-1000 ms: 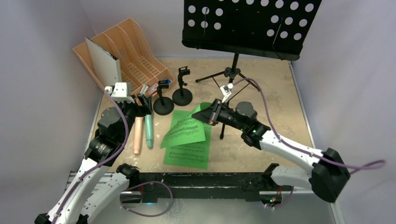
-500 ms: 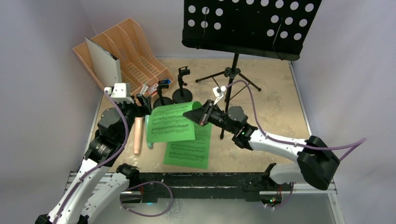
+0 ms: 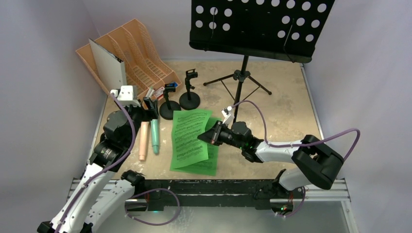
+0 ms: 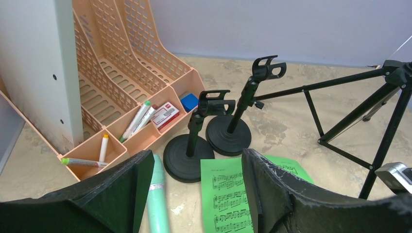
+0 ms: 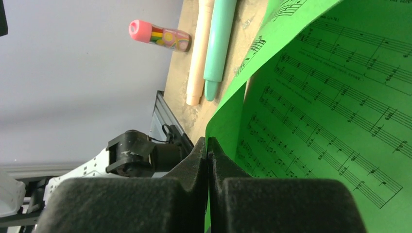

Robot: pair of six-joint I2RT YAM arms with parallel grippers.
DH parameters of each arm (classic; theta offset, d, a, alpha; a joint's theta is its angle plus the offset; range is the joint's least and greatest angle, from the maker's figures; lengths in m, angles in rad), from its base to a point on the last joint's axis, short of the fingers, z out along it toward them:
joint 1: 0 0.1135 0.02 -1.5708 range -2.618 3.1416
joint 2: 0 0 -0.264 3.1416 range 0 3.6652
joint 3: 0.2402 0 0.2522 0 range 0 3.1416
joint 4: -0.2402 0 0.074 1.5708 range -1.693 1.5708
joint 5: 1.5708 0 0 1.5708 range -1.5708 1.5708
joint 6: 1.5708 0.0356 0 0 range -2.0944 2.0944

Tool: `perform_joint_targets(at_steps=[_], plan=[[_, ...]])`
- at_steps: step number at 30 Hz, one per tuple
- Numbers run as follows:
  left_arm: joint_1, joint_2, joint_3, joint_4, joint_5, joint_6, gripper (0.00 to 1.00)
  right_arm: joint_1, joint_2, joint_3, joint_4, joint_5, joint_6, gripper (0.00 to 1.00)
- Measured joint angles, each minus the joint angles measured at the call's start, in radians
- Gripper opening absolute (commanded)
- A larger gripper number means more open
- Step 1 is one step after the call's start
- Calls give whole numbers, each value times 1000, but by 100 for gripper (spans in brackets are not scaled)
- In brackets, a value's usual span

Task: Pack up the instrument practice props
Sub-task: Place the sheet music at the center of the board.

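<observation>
My right gripper (image 3: 208,136) is shut on the edge of a green sheet-music page (image 3: 190,137), held low and curled over a second green page (image 3: 200,164) on the table. In the right wrist view the jaws (image 5: 208,145) pinch that page (image 5: 316,97). My left gripper (image 3: 148,106) is open and empty above the teal microphone (image 3: 155,136) and pink microphone (image 3: 143,141); the teal one lies by its left finger (image 4: 158,194). Two black clip poles (image 3: 169,108) (image 3: 189,98) stand behind the pages. The black tripod (image 3: 241,77) with its perforated desk (image 3: 257,29) stands at the back.
An orange slotted rack (image 3: 138,53) with a grey binder (image 3: 108,60) and pens in its front trays (image 4: 104,150) stands at the back left. A small pink-capped striped tube (image 5: 158,34) shows by the table's left edge. Grey walls enclose the table.
My right gripper has swung the green page left, then drawn it back and down over the second page. The left arm has barely moved.
</observation>
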Motion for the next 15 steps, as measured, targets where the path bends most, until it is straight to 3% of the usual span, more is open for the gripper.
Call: perform_joint_targets(at_steps=[15], plan=[[14,7,0,0,15,-1,69,2,0,-67,-45,62,102,0]])
